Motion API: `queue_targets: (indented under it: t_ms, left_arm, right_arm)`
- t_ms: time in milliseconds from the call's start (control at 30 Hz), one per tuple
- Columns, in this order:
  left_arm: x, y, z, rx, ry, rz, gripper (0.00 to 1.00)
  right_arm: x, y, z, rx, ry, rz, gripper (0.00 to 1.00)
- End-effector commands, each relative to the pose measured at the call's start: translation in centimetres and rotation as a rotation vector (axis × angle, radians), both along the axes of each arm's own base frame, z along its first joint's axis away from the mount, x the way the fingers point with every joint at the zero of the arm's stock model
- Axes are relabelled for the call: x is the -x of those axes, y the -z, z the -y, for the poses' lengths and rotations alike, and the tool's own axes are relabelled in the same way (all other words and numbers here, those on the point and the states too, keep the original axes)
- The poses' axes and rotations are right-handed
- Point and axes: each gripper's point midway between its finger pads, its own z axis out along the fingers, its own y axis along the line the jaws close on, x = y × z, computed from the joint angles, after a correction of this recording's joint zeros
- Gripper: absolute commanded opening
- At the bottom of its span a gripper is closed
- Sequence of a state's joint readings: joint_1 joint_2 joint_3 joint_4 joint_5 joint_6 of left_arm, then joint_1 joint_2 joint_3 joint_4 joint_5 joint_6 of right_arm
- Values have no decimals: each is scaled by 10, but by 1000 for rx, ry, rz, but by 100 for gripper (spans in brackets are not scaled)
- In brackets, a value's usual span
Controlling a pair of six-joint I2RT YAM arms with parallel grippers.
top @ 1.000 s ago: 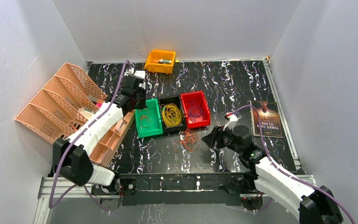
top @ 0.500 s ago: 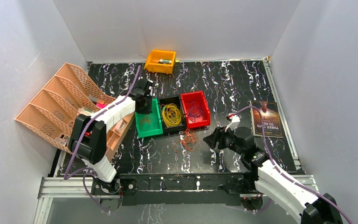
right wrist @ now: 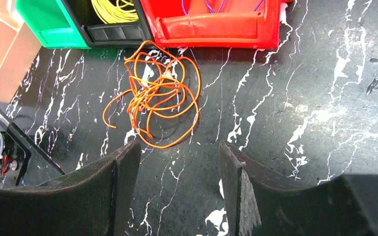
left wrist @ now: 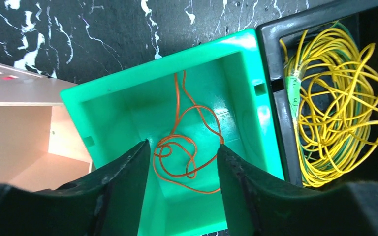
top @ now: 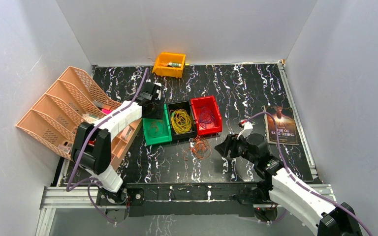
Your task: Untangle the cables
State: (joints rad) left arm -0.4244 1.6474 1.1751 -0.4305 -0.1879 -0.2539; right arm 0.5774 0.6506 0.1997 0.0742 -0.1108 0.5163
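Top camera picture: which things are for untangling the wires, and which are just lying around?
For the job: loose orange cable tangle; orange cable in the green bin; yellow cables in the black bin; purple cables in the red bin.
Just lying about: book; orange bin at the back; pink file rack.
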Motion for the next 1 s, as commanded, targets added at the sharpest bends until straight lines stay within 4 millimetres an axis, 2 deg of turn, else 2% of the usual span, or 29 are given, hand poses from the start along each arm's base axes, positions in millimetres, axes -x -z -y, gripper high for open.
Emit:
queue_targets:
  t_ms: [0,167,267,333,467,500,533,700,900,967]
  left_arm:
    - [-6,-67,-3,40,9,141,55]
    - [3,-118,-3,97,45,260,63]
    - [14,-139,6,179,69,290,63]
    - [25,-144,17,255,83,287,63]
    - [50,-144,43,325,115,297,63]
    - [56,-142,48,325,121,302,63]
    - [62,-139,53,325,125,303,63]
    - [83,-118,72,384,126,277,63]
    - [88,-112,70,385,126,297,65]
    - [88,-114,68,378,129,308,65]
  right_arm:
    - [-6,-20,-4,-18,-11,56,68]
    - [-7,-19,0,-16,27,37,68]
    - [-4,-16,2,-5,35,-7,68]
    - [-1,-15,1,4,24,-34,68]
    - [-1,-18,0,7,41,-87,67]
    - [-3,-13,3,17,70,-115,64]
    - [-8,-20,7,17,133,-148,60]
    - [-12,-30,-17,-115,140,-203,59]
    - [-17,-40,-42,-181,140,-192,59]
    - [-18,-36,-52,-180,130,-206,58]
